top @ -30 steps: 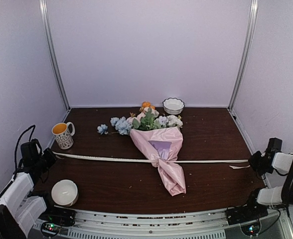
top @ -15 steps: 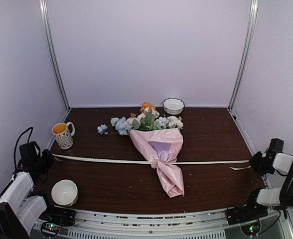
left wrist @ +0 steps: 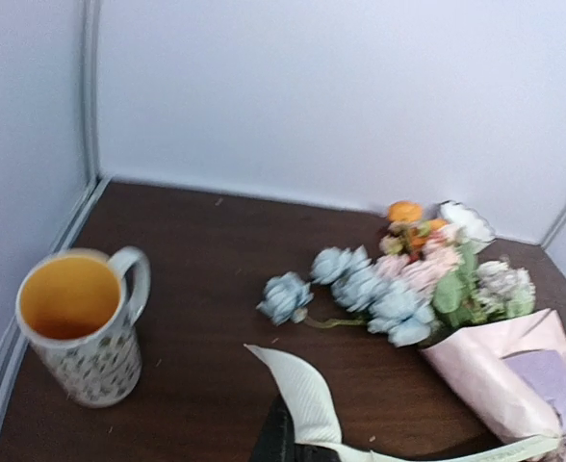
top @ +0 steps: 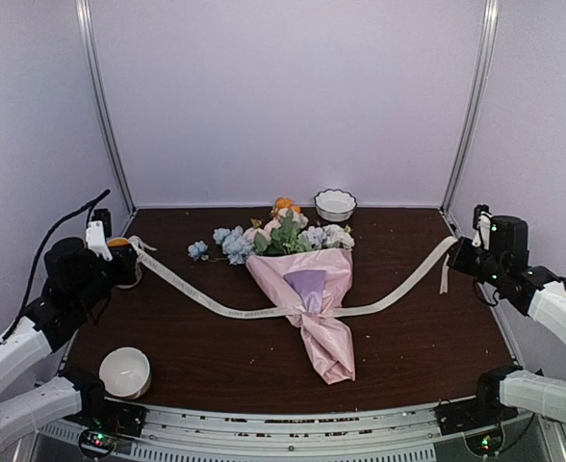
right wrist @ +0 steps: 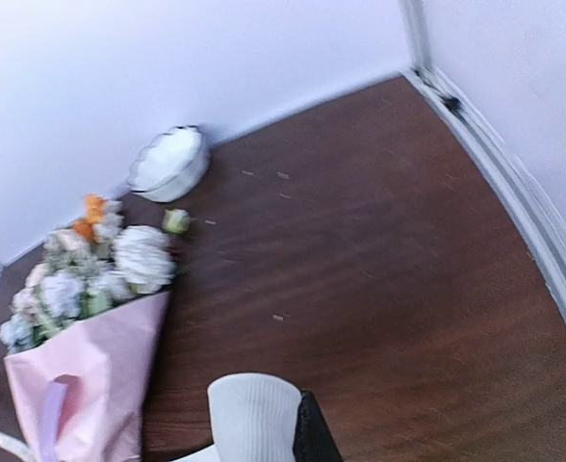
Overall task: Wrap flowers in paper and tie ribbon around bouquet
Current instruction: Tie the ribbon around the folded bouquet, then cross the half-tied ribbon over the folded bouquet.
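Bouquet (top: 307, 289) lies mid-table, blooms toward the far wall. Ribbon (top: 244, 313) crosses its waist, with both ends up off the table. Your left gripper (top: 127, 252) pinches the left end, well left of the bouquet. Your right gripper (top: 459, 252) pinches the right end, well right of it.

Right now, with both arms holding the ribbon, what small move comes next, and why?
Probably cross the two ends above the bouquet. The left gripper and right gripper each pinch an end of the ribbon, which crosses the bouquet's narrow waist with its ends splayed wide apart.
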Controlling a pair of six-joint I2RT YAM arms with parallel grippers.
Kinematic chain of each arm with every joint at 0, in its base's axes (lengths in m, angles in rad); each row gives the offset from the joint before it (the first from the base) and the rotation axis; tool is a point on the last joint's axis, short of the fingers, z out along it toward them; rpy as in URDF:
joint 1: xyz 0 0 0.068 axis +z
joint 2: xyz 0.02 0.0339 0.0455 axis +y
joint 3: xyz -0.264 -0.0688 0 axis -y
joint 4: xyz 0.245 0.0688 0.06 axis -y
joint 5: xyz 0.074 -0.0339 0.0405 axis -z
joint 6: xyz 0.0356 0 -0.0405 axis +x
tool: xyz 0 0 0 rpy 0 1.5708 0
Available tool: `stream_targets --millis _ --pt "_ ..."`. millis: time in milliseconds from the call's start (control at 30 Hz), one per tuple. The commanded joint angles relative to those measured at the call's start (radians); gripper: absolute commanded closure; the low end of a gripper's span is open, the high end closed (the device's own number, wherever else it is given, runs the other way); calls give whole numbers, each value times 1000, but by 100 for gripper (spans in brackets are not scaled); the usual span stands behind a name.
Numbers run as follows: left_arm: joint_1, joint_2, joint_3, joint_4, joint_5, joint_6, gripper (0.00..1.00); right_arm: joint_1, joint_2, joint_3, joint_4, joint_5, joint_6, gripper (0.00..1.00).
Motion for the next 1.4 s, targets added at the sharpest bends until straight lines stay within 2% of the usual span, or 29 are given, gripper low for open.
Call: stream_targets --millis 0,100,233,367,500,633,733,867,967,1067,1167,1367 --pt "-163 65 132 125 -97 222 100 264 19 166 -1 104 -111 100" --pt "-235 143 242 139 -16 308 100 479 75 331 -56 114 -224 100" --pt "-252 168 355 180 105 330 100 593 85 476 -79 23 -291 100" --pt "-254 214 492 132 238 369 100 608 60 471 -70 -40 -276 100" --pt "-258 251 568 126 316 376 100 612 95 391 -132 -7 -234 100" --pt "-259 277 600 136 341 380 100 656 262 283 -179 19 -156 100" --pt "-259 296 607 138 357 374 100 766 385 236 -95 3 -122 100" --pt "-263 308 612 149 379 373 100 907 558 303 -3 -93 -123 100" --pt "-262 303 634 124 401 407 100 962 645 388 41 -215 -135 100" --pt "-263 285 660 66 402 453 100 965 641 424 71 -251 -142 100" --pt "-263 272 657 53 396 457 100 933 594 434 -13 -148 -170 100" --pt "-270 306 664 73 504 414 100 688 399 255 -140 31 -72 100"
